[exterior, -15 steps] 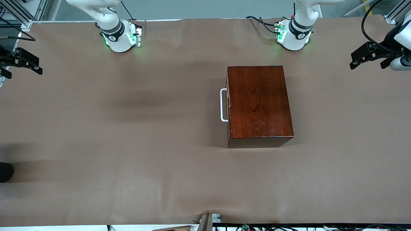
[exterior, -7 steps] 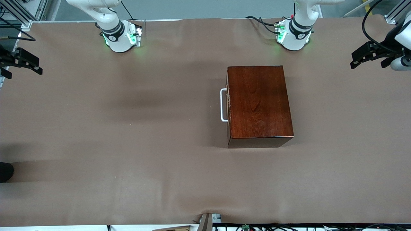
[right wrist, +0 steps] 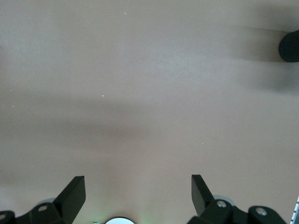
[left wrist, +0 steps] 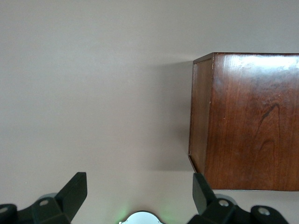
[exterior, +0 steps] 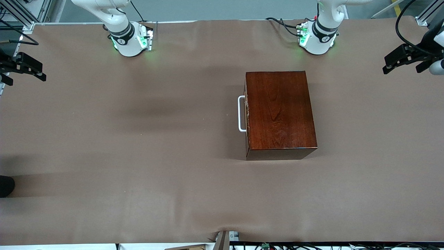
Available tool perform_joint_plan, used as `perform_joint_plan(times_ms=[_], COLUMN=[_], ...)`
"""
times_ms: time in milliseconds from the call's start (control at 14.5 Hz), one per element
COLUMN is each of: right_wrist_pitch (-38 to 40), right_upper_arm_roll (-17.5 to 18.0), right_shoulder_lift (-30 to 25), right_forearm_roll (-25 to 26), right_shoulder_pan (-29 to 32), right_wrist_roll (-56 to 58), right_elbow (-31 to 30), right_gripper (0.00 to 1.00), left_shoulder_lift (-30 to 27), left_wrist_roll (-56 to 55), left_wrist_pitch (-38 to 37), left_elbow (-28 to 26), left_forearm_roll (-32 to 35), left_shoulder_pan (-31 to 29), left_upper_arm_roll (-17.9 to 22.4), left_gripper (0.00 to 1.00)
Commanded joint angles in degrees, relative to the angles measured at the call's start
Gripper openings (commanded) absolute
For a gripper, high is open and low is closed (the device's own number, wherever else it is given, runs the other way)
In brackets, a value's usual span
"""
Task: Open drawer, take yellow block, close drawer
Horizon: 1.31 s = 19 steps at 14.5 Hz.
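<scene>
Front view. Wooden box (exterior: 280,114), glossy dark red, right of frame centre on the brown table (exterior: 138,139). Drawer (exterior: 246,114) shut flush; white handle (exterior: 240,114) on the box's frame-left face. Yellow block: not visible, presumably inside. Right gripper (exterior: 33,71), left frame edge, fingers spread, empty, waiting. Left gripper (exterior: 399,60), upper right frame edge, fingers spread, empty.

Left wrist view. Left gripper (left wrist: 140,189) parted at the lower edge, nothing between its fingers; box (left wrist: 247,121) at frame right, its plain end face toward the camera.

Right wrist view. Right gripper (right wrist: 138,186) parted, over bare table.

Step in hand: opening not begun. Next move calls for a gripper brought to the handle, closed across the bar, pulled straight out from the box.

Change from earlier frame: left gripper has drifted up and toward the right frame edge; box and right gripper unchanged.
</scene>
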<state>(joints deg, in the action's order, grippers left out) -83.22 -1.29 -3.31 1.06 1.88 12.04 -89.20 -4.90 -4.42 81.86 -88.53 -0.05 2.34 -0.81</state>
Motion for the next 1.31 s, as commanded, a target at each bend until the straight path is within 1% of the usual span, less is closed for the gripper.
perform_joint_plan(times_ms=[0, 275, 344, 620, 757, 964, 1033, 1240], right_wrist_pitch=[0.3, 0.3, 0.3, 0.2, -0.3, -0.9, -0.9, -0.9], right_upper_arm_roll=[0.4, 0.4, 0.4, 0.4, 0.4, 0.4, 0.3, 0.3], right_shoulder_lift=[0.7, 0.9, 0.9, 1.1, 1.1, 1.2, 1.1, 1.2], right_forearm_roll=[0.3, 0.3, 0.3, 0.3, 0.4, 0.6, 0.7, 0.5], right_shoulder_pan=[0.8, 0.8, 0.9, 0.9, 1.0, 0.9, 0.8, 1.0], right_wrist_roll=[0.2, 0.2, 0.2, 0.2, 0.2, 0.3, 0.3, 0.3], right_elbow=[1.1, 1.2, 1.3, 1.3, 1.3, 1.3, 1.3, 1.3], right_gripper=[1.00, 1.00, 1.00, 1.00, 1.00, 1.00, 1.00, 1.00], left_shoulder_lift=[0.9, 1.3, 2.3, 6.5, 9.4, 15.3, 16.8, 20.7], left_wrist_roll=[0.7, -0.1, -0.1, -2.1, -2.9, -3.0, -3.2, -7.2], left_wrist_pitch=[-1.3, -1.3, -1.2, -0.2, 0.6, 1.5, 2.2, 6.5], left_elbow=[1.3, 1.4, 1.5, 2.2, 4.4, 8.0, 8.5, 9.3], left_forearm_roll=[0.5, 0.4, 0.2, 0.3, 0.3, 0.2, 0.2, 0.7], left_shoulder_pan=[-0.3, 0.9, 0.9, 0.9, 1.0, 1.3, 2.3, 8.7], left_upper_arm_roll=[-0.8, -1.3, -2.1, -7.3, -10.2, -15.4, -16.3, -16.2], left_gripper=[1.00, 1.00, 1.00, 1.00, 1.00, 1.00, 1.00, 1.00])
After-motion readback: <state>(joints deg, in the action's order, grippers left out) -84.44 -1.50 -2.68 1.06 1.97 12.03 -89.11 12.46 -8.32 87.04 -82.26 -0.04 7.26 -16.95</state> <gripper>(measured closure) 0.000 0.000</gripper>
